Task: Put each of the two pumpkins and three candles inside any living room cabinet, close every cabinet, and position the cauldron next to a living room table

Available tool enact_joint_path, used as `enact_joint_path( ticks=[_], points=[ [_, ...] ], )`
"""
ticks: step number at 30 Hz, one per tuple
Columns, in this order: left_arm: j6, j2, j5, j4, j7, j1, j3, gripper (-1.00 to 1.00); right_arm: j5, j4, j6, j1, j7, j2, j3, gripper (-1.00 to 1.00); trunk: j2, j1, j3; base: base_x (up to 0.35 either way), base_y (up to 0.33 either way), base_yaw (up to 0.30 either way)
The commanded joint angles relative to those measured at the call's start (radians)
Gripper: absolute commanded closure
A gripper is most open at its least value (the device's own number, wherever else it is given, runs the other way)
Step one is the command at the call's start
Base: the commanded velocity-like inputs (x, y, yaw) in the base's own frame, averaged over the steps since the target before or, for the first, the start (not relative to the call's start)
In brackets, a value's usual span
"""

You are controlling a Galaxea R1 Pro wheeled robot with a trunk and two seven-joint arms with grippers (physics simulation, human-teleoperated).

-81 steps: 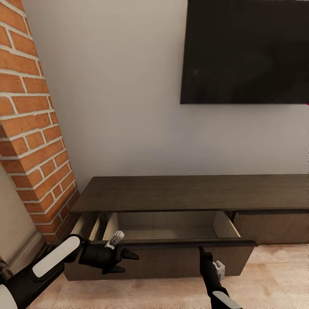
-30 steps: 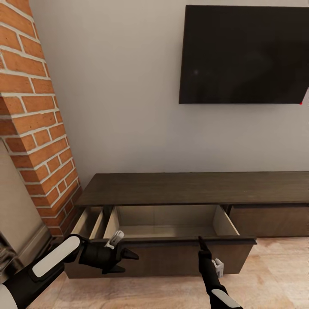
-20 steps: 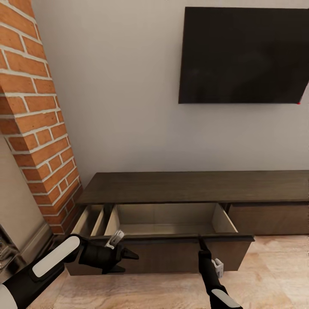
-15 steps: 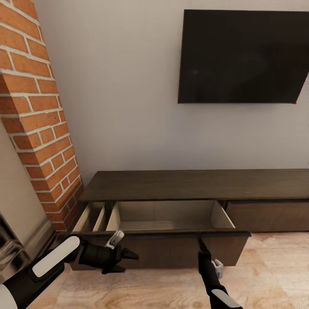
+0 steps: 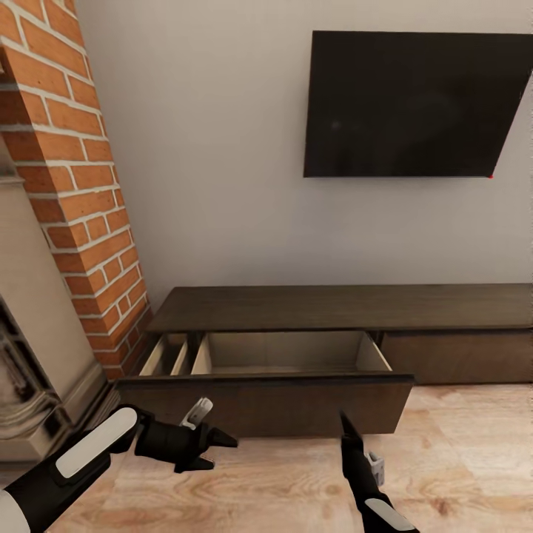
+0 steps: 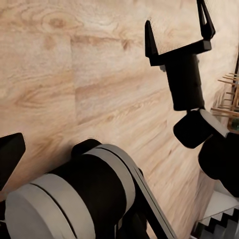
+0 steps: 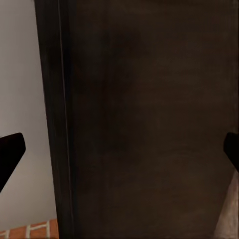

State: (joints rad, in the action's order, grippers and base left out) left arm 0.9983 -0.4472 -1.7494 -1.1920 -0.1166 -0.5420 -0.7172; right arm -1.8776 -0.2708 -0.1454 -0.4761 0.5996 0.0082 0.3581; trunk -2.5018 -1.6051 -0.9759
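Hands lead: left hand [image 5: 222, 442] and right hand [image 5: 345, 423], both spread and empty over the floor [image 5: 459, 444], now stand clear of the cabinet [image 5: 340, 307] drawer [image 5: 266, 403], pulled out; view has backed away, suggesting departure to fetch pumpkins or candles.

A: What's cut off in the head view?
B: Cabinet [image 5: 348, 307] runs off the right edge. TV [image 5: 414, 104] is clipped there too. Open drawer's [image 5: 266, 403] floor sits partly behind its own front panel, so contents can't be told.
A: Grippers?
B: Right gripper [image 5: 345, 428] is edge-on in the head view, finger gap unreadable. Right wrist view catches just the fingertips [image 7: 10, 152] at the frame sides. Left forearm [image 5: 66, 463] exits the bottom-left corner.
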Motion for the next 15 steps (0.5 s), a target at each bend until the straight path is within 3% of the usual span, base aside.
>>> enact_joint_path(
  ticks=[1, 5, 8, 11, 15],
  points=[
    [0.0, -0.001, -0.008, 0.001, -0.011, -0.001, -0.001, -1.0, -0.008, 0.001, -0.007, -0.001, -0.004, 0.0, 0.009, -1.0, 0.0, 0.001, -0.001, -0.227, 0.0, 0.0],
    [-0.005, -0.001, -0.003, 0.004, -0.021, -0.001, -0.001, -1.0, 0.009, -0.002, 0.003, -0.001, -0.048, 0.001, 0.022, -1.0, 0.0, 0.001, -0.001, -0.219, 0.0, 0.0],
    [-0.009, 0.004, 0.011, 0.006, -0.036, -0.001, -0.001, -1.0, 0.068, 0.001, 0.13, -0.001, -0.065, -0.002, 0.071, -1.0, 0.0, 0.001, -0.001, -0.207, 0.0, 0.0],
    [-0.011, 0.003, 0.031, 0.007, -0.076, -0.001, 0.002, -1.0, 0.117, 0.008, 0.248, 0.0, -0.076, -0.014, 0.094, -1.0, 0.0, 0.001, -0.001, -0.094, 0.0, 0.0],
    [-0.014, 0.008, 0.046, 0.03, -0.144, -0.001, 0.033, -1.0, 0.212, 0.039, 0.279, 0.0, -0.1, -0.047, 0.099, -1.0, 0.0, 0.001, -0.001, -0.017, 0.0, 0.0]
  ],
)
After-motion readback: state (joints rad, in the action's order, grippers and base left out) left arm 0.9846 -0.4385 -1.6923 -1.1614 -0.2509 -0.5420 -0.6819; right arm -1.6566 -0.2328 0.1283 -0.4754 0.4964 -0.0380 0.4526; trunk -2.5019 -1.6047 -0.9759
